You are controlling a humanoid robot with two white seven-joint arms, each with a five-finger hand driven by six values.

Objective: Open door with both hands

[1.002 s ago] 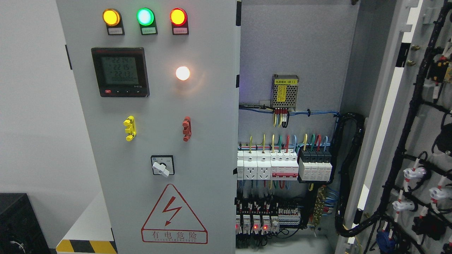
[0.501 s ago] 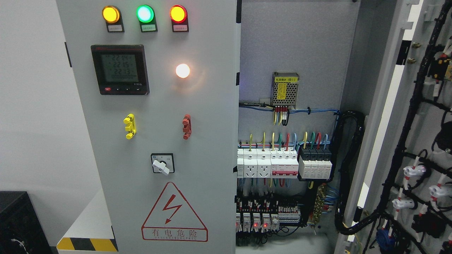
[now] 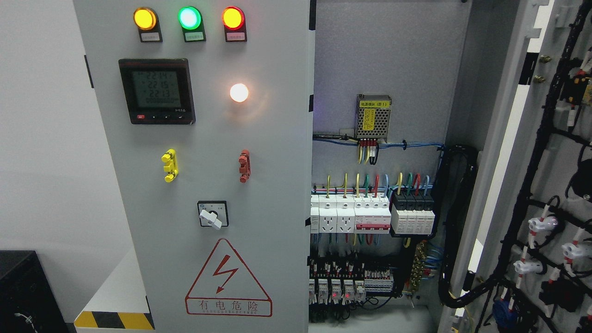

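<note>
Right door swung open, cut off at frame edge; breakers exposed.

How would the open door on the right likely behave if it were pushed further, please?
The open door would probably swing stiffly as one rigid metal sheet. It likely feels heavy, given the black cable bundle and white plugs fixed to its inner face. Those cables may drag slightly.

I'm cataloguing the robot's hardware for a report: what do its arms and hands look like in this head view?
Nothing can be said: neither arm nor hand shows in this view. It holds only the closed left door with its lamps and meter, and the right door swung open, wiring on its inner side.
</note>
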